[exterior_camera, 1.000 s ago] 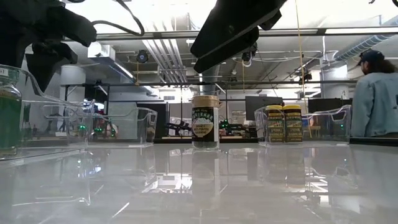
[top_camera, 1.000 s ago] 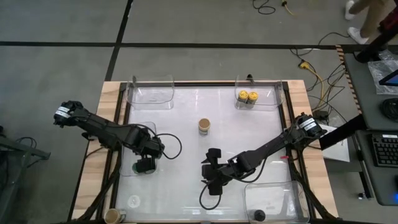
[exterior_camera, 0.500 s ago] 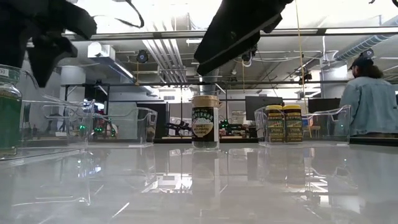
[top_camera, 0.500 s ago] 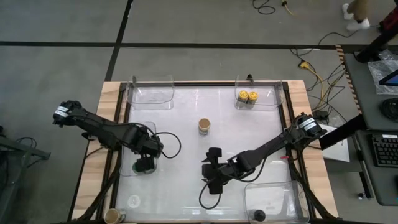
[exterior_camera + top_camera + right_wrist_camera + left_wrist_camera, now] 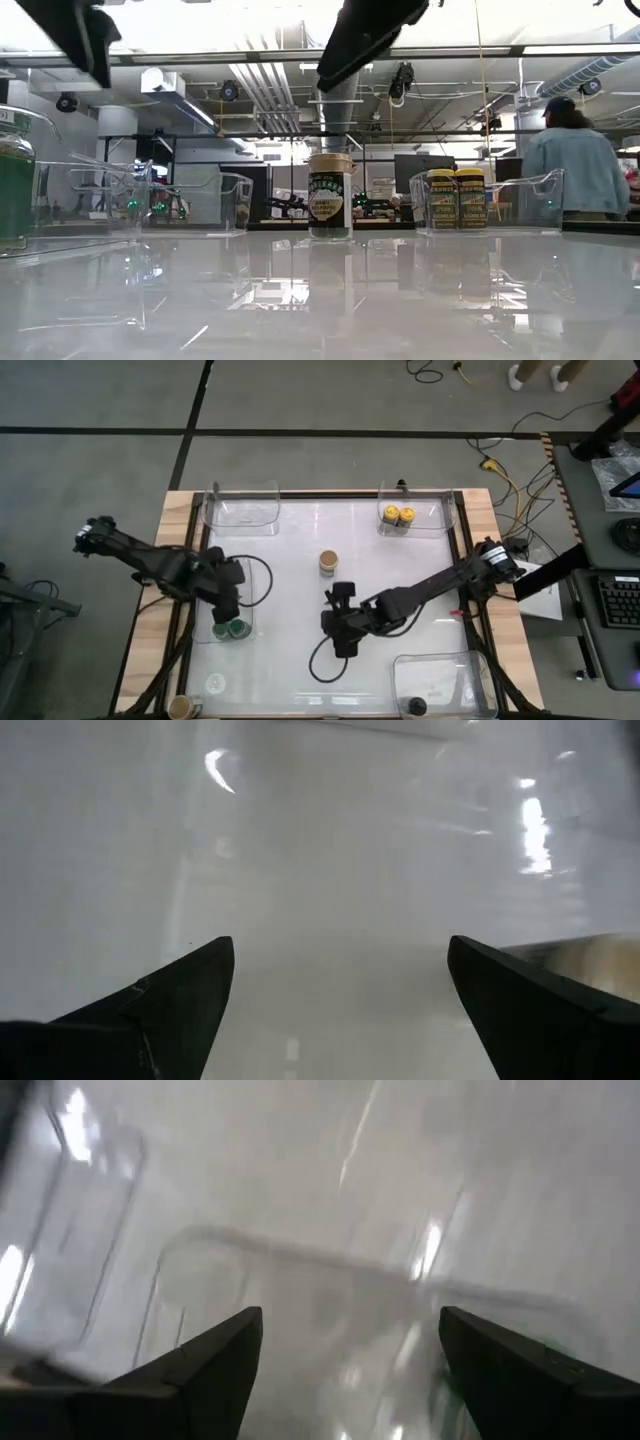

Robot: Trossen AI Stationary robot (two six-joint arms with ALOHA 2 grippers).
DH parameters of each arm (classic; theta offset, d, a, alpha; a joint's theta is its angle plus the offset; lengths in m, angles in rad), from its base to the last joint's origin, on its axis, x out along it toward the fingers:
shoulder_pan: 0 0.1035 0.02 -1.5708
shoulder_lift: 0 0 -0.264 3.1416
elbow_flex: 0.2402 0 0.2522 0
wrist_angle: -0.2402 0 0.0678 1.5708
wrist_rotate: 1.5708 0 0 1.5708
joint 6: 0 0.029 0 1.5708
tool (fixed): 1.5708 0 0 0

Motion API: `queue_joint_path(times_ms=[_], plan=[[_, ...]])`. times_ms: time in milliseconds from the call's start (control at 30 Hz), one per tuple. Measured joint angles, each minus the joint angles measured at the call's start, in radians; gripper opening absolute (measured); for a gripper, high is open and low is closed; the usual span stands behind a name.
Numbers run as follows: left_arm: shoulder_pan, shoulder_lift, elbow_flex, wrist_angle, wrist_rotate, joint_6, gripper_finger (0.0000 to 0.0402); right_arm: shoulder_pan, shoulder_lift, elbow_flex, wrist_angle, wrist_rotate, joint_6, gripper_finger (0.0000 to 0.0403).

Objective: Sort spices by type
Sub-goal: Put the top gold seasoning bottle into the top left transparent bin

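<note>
I judge sorting partly done: yellow jars point(image 5: 398, 515) binned together, green jars point(image 5: 229, 628) binned below my wide, empty left gripper point(image 5: 224, 603). Tan jar point(image 5: 328, 563) waits just beyond my wide, empty right gripper point(image 5: 338, 622).

Left arm over the green jars' bin, right arm mid-table, both with fingers point(image 5: 215, 1370) spread, empty.

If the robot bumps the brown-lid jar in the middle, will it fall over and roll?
Probably, if bumped high up: the jar stands taller than it is wide. Its round sides would likely let it roll, and nothing stands near it to stop it. The shiny table looks smooth, so a low push might just slide it.
</note>
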Motion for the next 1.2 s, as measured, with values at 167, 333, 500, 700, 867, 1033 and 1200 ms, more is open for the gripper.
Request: queue_joint_path(times_ms=[167, 333, 500, 700, 867, 1033, 1200], plan=[[-0.121, -0.052, -0.012, 0.181, -0.174, -0.035, 0.0288, -0.081, -0.002, 0.111, -0.137, 0.121, -0.095, 0.0359], [-0.247, -0.045, -0.028, 0.360, -0.364, 0.087, 0.0288, -0.242, -0.004, 0.159, -0.191, 0.007, -0.070, 0.0359], [-0.361, -0.013, -0.058, 0.459, -0.532, 0.130, 0.0288, -0.398, 0.000, 0.118, -0.198, -0.121, -0.033, 0.0359], [-0.462, 0.029, -0.187, 0.594, -0.707, 0.113, 0.0288, -0.436, 0.001, 0.094, -0.175, -0.136, -0.042, 0.0359], [-0.467, 0.052, -0.325, 0.814, -0.709, 0.138, 0.0288, -0.438, 0.001, 0.094, -0.161, -0.180, -0.022, 0.0359], [-0.462, 0.072, -0.447, 1.032, -0.719, 0.220, 0.0288, -0.438, 0.001, 0.130, -0.181, -0.185, 0.010, 0.0359], [-0.462, 0.079, -0.484, 1.093, -0.720, 0.254, 0.0288, -0.436, -0.002, 0.228, -0.278, -0.188, 0.025, 0.0359]])
